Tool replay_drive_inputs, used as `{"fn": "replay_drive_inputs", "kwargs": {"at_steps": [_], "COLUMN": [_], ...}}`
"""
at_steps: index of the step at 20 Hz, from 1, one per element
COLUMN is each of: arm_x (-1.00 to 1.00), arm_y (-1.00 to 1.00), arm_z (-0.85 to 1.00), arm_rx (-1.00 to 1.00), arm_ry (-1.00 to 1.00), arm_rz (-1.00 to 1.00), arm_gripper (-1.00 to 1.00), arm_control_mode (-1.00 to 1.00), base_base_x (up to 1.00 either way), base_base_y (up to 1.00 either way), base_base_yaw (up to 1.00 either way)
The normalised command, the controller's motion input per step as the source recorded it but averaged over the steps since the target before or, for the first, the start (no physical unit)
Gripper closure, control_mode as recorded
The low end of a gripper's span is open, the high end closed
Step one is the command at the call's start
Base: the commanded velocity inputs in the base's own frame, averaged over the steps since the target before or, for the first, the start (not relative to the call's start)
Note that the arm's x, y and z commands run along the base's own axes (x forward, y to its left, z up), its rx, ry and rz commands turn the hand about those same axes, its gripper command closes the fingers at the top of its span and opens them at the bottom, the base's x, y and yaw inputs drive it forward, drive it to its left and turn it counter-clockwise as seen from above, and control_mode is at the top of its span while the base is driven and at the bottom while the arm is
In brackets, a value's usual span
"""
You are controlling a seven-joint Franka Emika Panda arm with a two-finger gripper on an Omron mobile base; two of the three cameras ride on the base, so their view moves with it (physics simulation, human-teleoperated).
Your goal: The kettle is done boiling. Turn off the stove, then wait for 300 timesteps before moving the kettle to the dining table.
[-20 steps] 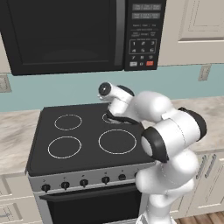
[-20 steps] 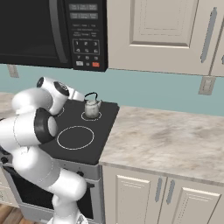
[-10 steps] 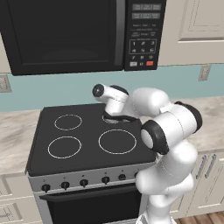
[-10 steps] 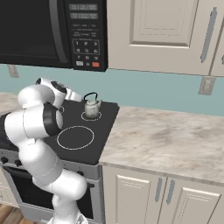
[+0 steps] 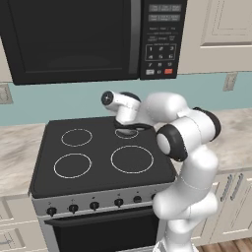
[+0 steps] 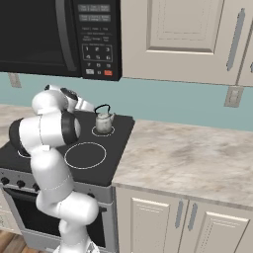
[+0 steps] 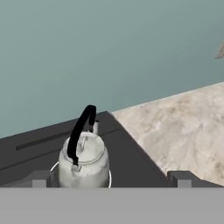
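— Where sat the small silver-grey metal kettle (image 6: 103, 121) with the black arched handle?

— Upright on the back right burner ring of the black glass stove (image 6: 116, 147), near its right edge, beside the marbled counter (image 6: 192, 158).

— And the two-finger gripper (image 7: 109, 178)?

— Spread wide, just short of the kettle, touching nothing.

- A black microwave (image 5: 93, 39) hangs on the wall, its keypad panel (image 6: 97, 42) at its right side.
- A teal backsplash (image 6: 188, 106) runs behind a beige marbled counter (image 6: 188, 158).
- Cream upper cabinets (image 6: 188, 39) hang above; 2 lower cabinet doors (image 6: 183, 222) carry grey bar handles.
- A wall outlet (image 6: 232, 96) sits at right.
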Motion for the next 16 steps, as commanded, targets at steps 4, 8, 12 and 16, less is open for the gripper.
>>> {"fn": "replay_drive_inputs", "kwargs": {"at_steps": [4, 8, 12, 16], "arm_x": [0.26, 0.20, 0.21, 0.23], "arm_y": [0.08, 0.09, 0.01, 0.00], "arm_z": [-0.04, -0.10, -0.11, -0.10], "arm_rx": [0.00, 0.00, 0.00, 0.00], "arm_ry": [0.00, 0.00, 0.00, 0.00], "arm_rz": [-0.04, -0.03, -0.03, -0.03], "arm_gripper": [-1.00, -1.00, -1.00, -1.00], "arm_control_mode": [-1.00, -1.00, -1.00, -1.00], "base_base_x": [0.00, 0.00, 0.00, 0.00], "base_base_y": [0.00, 0.00, 0.00, 0.00], "base_base_yaw": [0.00, 0.00, 0.00, 0.00]}}
